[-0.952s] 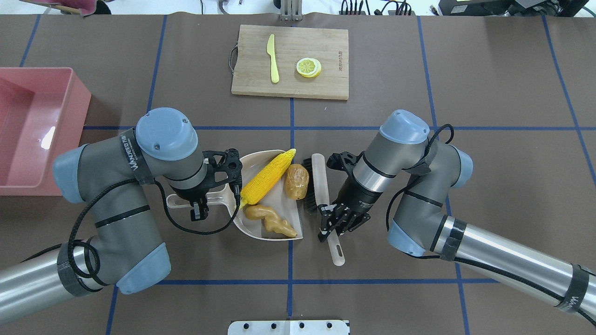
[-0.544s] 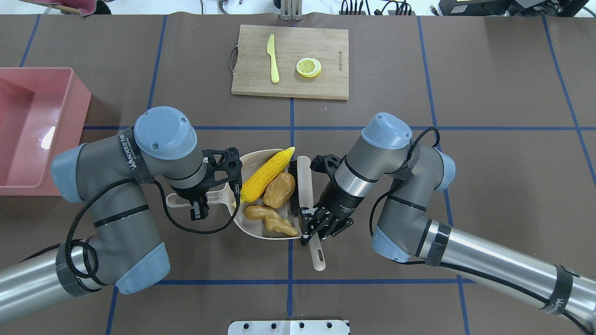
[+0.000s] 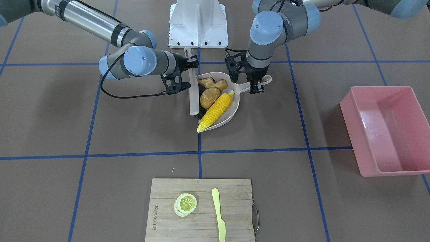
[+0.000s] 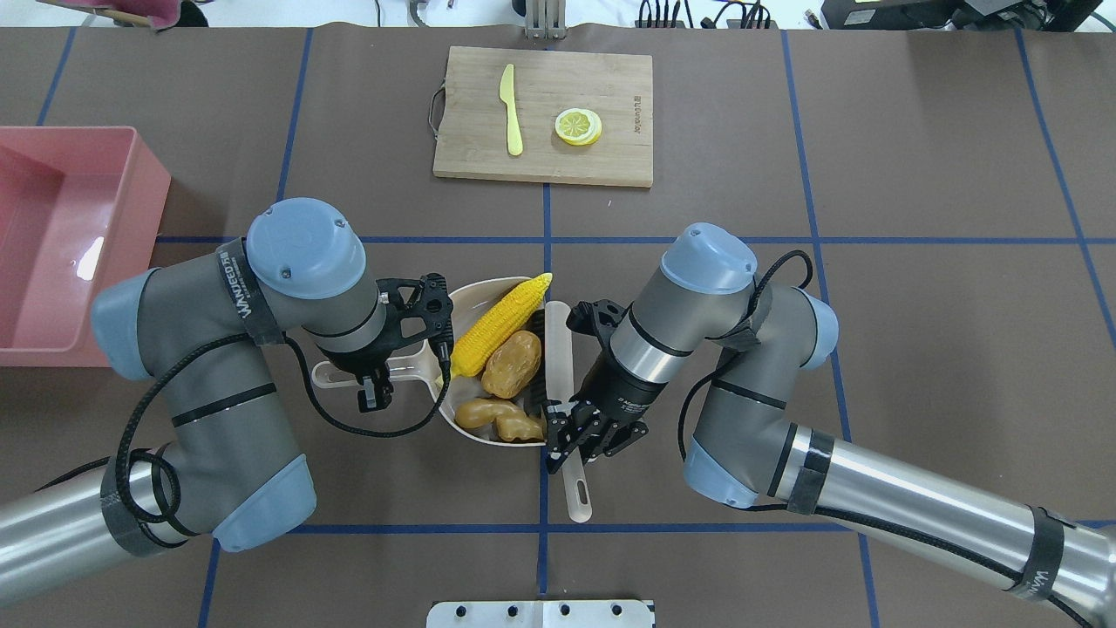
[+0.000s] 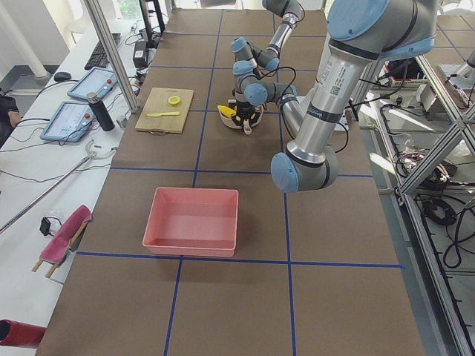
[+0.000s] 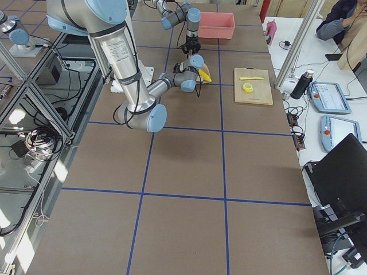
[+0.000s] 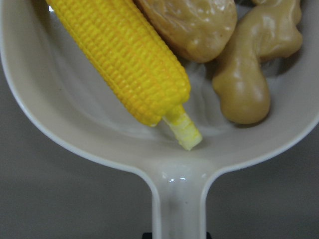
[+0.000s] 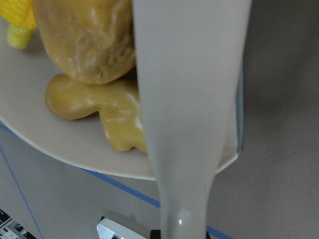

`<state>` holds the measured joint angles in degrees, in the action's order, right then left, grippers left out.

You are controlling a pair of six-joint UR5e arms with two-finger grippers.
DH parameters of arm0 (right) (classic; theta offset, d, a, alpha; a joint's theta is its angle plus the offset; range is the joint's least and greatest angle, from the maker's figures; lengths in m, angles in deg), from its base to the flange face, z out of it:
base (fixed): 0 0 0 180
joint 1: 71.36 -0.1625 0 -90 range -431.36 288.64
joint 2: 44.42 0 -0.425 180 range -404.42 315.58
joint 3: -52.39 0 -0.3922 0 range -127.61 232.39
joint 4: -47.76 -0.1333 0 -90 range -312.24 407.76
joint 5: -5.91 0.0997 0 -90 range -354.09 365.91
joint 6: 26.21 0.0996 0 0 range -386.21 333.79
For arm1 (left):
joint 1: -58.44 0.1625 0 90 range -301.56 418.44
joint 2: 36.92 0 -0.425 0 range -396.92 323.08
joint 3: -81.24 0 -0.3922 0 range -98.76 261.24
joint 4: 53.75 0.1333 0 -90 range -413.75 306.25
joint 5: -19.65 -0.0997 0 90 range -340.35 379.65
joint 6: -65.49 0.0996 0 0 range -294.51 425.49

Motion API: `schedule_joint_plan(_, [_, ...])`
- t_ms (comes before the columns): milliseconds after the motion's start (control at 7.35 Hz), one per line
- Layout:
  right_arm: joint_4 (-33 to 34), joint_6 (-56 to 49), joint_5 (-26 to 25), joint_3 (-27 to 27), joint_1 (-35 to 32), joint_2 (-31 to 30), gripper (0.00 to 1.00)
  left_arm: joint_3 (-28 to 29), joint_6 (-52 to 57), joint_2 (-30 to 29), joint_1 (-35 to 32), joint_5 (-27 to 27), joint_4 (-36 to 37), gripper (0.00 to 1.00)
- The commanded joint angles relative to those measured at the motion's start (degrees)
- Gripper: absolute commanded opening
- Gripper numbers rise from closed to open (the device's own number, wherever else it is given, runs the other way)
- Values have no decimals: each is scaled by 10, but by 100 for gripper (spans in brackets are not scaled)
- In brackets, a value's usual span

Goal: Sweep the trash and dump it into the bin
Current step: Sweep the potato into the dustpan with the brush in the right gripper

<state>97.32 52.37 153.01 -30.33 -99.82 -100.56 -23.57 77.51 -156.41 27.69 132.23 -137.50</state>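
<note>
A beige dustpan (image 4: 471, 296) lies at the table's middle and holds the trash: a yellow corn cob (image 4: 501, 324), a golden-brown potato (image 4: 512, 364) and a tan ginger root (image 4: 499, 419). My left gripper (image 4: 373, 379) is shut on the dustpan's handle (image 7: 179, 199). My right gripper (image 4: 575, 440) is shut on the handle of a beige brush (image 4: 558, 349), whose bristles press against the potato and ginger at the pan's open edge. The pink bin (image 4: 144, 218) stands empty at the far left, apart from both arms; it also shows in the front view (image 3: 352, 134).
A wooden cutting board (image 4: 610, 87) at the table's far middle carries a yellow-green knife (image 4: 511, 109) and a lemon slice (image 4: 578, 126). The robot's white base plate (image 4: 540, 613) is at the near edge. Brown table surface lies between the dustpan and the bin.
My right gripper has moved left with the brush, pushing the potato and ginger deeper into the dustpan against the corn. My left gripper has stayed on the handle.
</note>
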Motion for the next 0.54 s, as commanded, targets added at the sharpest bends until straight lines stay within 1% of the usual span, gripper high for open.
schedule_joint_plan(0, [1, 3, 22, -14, -19, -18, 0, 0, -12, 1, 0, -2, -11, 0])
schedule_joint_plan(408, [2, 3, 57, -22, -68, -33, 0, 1, -44, 6, 0, -14, -54, 0])
